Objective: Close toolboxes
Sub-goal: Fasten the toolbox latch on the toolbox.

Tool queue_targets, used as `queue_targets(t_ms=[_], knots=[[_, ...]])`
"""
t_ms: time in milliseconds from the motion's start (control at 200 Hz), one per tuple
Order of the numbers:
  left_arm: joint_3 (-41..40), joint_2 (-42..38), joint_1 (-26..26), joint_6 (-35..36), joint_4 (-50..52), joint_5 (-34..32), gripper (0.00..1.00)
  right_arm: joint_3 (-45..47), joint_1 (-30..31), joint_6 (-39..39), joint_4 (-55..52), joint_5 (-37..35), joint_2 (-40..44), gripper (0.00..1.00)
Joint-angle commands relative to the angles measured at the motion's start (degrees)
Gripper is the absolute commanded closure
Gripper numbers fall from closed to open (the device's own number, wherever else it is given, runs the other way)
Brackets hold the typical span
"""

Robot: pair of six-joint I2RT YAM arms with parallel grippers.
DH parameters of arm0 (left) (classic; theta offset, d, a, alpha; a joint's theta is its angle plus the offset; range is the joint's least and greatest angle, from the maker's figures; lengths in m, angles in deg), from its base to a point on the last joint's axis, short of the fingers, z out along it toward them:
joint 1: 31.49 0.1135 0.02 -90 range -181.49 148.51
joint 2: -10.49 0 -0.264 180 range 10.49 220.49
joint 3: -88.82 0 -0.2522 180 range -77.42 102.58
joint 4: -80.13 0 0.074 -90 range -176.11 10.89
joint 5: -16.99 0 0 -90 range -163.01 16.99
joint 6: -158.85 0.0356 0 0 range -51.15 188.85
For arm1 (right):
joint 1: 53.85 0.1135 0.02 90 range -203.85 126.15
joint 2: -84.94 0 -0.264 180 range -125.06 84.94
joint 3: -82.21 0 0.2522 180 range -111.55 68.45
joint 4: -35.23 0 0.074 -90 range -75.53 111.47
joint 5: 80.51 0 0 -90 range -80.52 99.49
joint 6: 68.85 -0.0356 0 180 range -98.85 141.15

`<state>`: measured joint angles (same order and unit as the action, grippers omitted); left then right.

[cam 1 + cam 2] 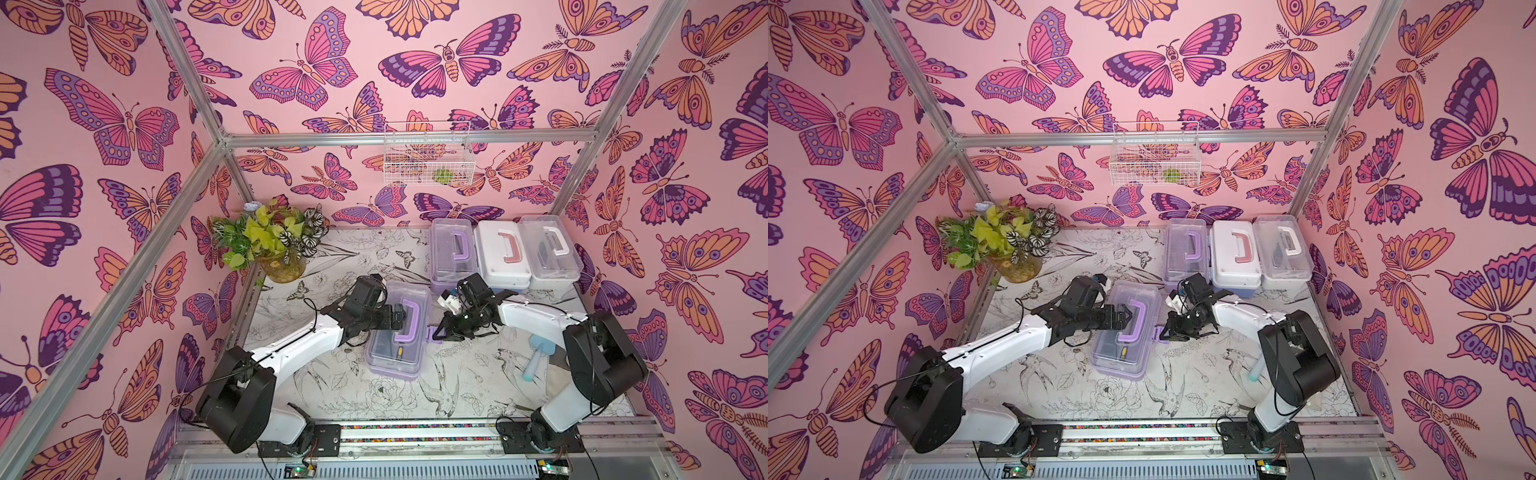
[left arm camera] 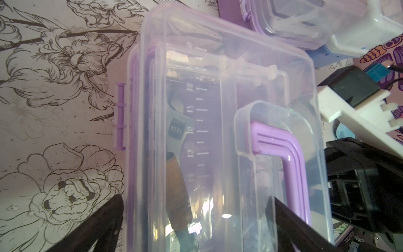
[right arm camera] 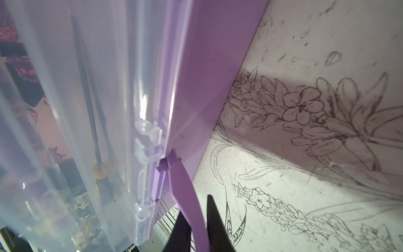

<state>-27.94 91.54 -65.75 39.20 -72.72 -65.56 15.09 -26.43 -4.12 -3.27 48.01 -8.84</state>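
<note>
Fingers (image 3: 214, 220) of the right gripper (image 3: 195, 204) pinch the lilac latch (image 3: 185, 192) of the mid-table clear-lidded lilac toolbox (image 1: 392, 353), with the left gripper (image 2: 195, 197) splayed over its lid, one of four toolboxes, the back row holding a second lilac box (image 1: 451, 249), a white-lidded blue box (image 1: 500, 257) and a white box (image 1: 548, 253).

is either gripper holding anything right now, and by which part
The right gripper pinches the near lilac toolbox by its purple latch; the left gripper holds nothing.

A table cover (image 1: 374, 399) printed with line-drawn flowers and birds lies between walls of pink butterfly wallpaper (image 1: 307, 70) framed by aluminium bars (image 1: 291, 140). At 10 o'clock on the table a leafy plant (image 1: 266, 232) stands in an amber glass vase (image 1: 283, 269). At 12 o'clock a white wire basket (image 1: 399, 166) hangs on the back bar, with a small green item (image 1: 444, 174) inside. At 4 o'clock lies a light-blue handled tool (image 1: 540, 353), its kind unclear.
</note>
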Motion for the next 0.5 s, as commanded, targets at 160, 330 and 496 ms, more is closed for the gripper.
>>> queue_targets(t_ms=[160,330,496], knots=[[-1.78,1.68,0.29,0.83,9.83,-2.07,0.01,-4.02,-0.70,9.89,-10.06,6.24,-1.58,0.97],[-1.40,1.72,0.29,0.78,9.99,-2.00,0.01,-4.66,-0.85,10.92,-10.84,7.83,-2.33,0.97],[-1.31,2.24,0.25,0.32,9.90,-1.65,0.01,-3.51,-0.88,8.13,-8.00,11.62,-2.42,0.97]])
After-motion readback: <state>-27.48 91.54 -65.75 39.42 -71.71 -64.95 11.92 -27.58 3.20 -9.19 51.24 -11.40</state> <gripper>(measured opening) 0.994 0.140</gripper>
